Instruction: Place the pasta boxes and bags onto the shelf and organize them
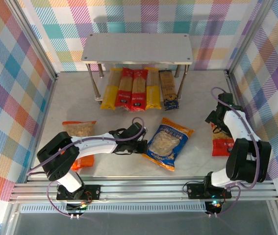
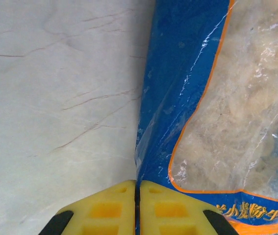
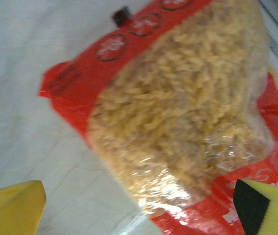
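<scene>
5 pasta boxes point(image 1: 139, 89) (2 yellow, 2 red, 1 dark) under shelf point(image 1: 138, 47) top; 3 bags on table point(image 1: 197, 98): blue bag point(image 1: 168, 143) edge pinched by L gripper point(image 2: 137, 183), red bag point(image 1: 222, 145) below spread R gripper point(image 3: 139, 191), orange bag point(image 1: 79, 129) at left.

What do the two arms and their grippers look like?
Both are white tubular links with black joints: left arm, right arm, each trailing a looped lilac cable. Left gripper and right gripper have yellow plastic fingers with black edging.

White-and-black arms point(image 1: 97, 142), purple cables point(image 1: 138, 119), yellow gripper fingers point(image 2: 104, 211) with black trim
</scene>
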`<state>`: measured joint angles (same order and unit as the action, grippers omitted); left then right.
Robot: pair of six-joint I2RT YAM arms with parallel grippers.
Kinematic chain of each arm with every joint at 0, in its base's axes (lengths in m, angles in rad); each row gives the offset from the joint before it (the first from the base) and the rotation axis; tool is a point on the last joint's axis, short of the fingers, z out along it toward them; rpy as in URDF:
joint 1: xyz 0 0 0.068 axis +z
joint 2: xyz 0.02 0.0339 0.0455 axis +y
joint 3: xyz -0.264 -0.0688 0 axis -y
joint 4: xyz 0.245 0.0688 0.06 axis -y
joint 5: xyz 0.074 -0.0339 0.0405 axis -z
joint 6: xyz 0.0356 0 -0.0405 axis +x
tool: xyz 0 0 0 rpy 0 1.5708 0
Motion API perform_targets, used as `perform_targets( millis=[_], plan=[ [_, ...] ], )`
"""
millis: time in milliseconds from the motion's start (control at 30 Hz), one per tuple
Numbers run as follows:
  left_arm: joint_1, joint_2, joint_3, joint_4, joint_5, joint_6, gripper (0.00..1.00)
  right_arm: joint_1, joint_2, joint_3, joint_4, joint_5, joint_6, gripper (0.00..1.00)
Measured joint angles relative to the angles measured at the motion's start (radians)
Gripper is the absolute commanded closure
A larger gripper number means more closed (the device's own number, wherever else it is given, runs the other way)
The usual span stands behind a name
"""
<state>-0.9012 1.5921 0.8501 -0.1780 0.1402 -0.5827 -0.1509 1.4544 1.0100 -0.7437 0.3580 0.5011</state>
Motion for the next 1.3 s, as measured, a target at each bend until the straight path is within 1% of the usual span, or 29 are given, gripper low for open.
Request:
perform_targets(
  millis=[167,333,600,767,933,1100,1300],
  plan=[
    [0.054,-0.093,-0.061,-0.032,-0.015,0.005,0.91,-0.089,0.033,0.0,-0.005,0.0,-0.019,0.0],
    [0.082,-0.187,-0.121,-0.084,-0.039,0.004,0.91,-0.16,0.08,0.008,0.005,-0.028,-0.045,0.0],
    [0.098,-0.29,-0.185,-0.15,-0.083,-0.013,0.91,-0.206,0.189,0.064,0.015,-0.121,-0.096,0.02],
    [0.113,-0.379,-0.275,-0.15,-0.098,-0.083,0.91,-0.22,0.225,0.09,0.02,-0.232,-0.117,0.08],
    [0.114,-0.373,-0.304,-0.122,-0.097,-0.141,0.91,-0.222,0.244,0.092,0.024,-0.378,-0.146,0.14],
    [0.114,-0.372,-0.302,-0.122,-0.101,-0.166,0.9,-0.196,0.251,0.092,0.015,-0.496,-0.173,0.14],
    [0.114,-0.372,-0.301,-0.122,-0.105,-0.195,0.91,-0.043,0.251,0.08,0.003,-0.552,-0.19,0.14]
  ],
)
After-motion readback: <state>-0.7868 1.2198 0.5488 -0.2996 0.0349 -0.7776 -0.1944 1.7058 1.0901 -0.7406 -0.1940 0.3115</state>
